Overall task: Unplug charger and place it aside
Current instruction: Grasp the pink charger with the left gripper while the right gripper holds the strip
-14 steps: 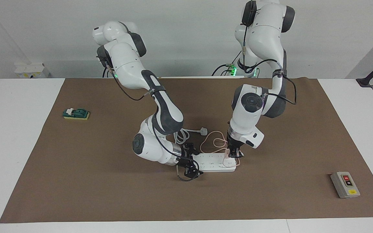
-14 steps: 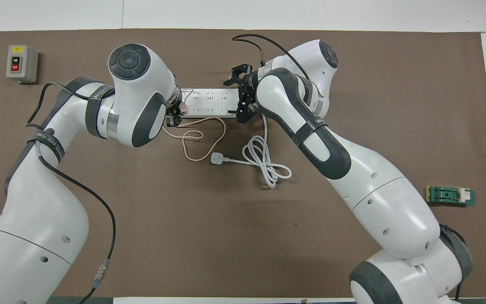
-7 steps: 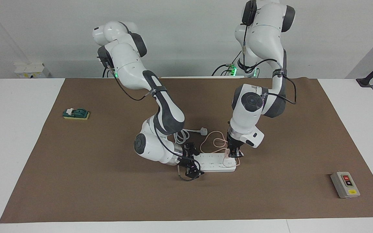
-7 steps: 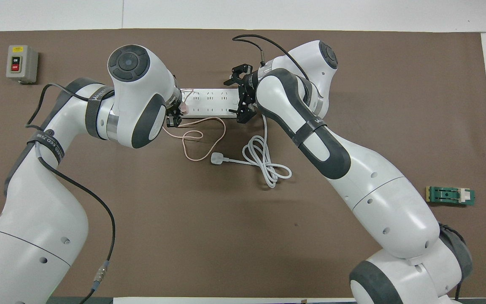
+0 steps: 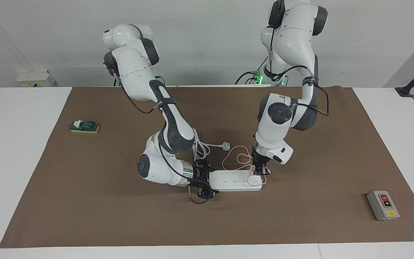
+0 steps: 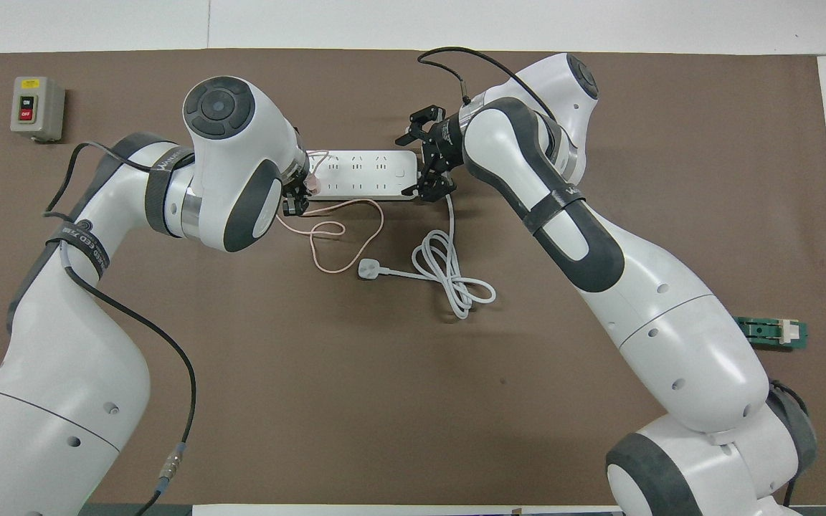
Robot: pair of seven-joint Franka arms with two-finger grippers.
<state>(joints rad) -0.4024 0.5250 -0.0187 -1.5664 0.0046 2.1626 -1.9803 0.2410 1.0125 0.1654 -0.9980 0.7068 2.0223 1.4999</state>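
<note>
The pale pink charger (image 5: 253, 169) (image 6: 311, 183) sits plugged into the white power strip (image 5: 234, 181) (image 6: 363, 174), at the strip's end toward the left arm. My left gripper (image 5: 259, 171) (image 6: 298, 195) points straight down and is shut on the charger. Its thin pink cable (image 5: 241, 155) (image 6: 334, 240) loops on the mat, nearer to the robots than the strip. My right gripper (image 5: 207, 181) (image 6: 421, 159) lies low at the strip's other end, open, with its fingers spread on either side of that end.
The strip's thick white cord (image 6: 456, 281) coils nearer to the robots and ends in a white three-pin plug (image 5: 225, 145) (image 6: 368, 269). A grey switch box (image 5: 383, 205) (image 6: 36, 107) and a green block (image 5: 84, 126) (image 6: 771, 332) lie near opposite ends of the brown mat.
My right arm has drawn back slightly toward its own end of the table, uncovering a little more of the strip's end. The left gripper, charger and strip have stayed put.
</note>
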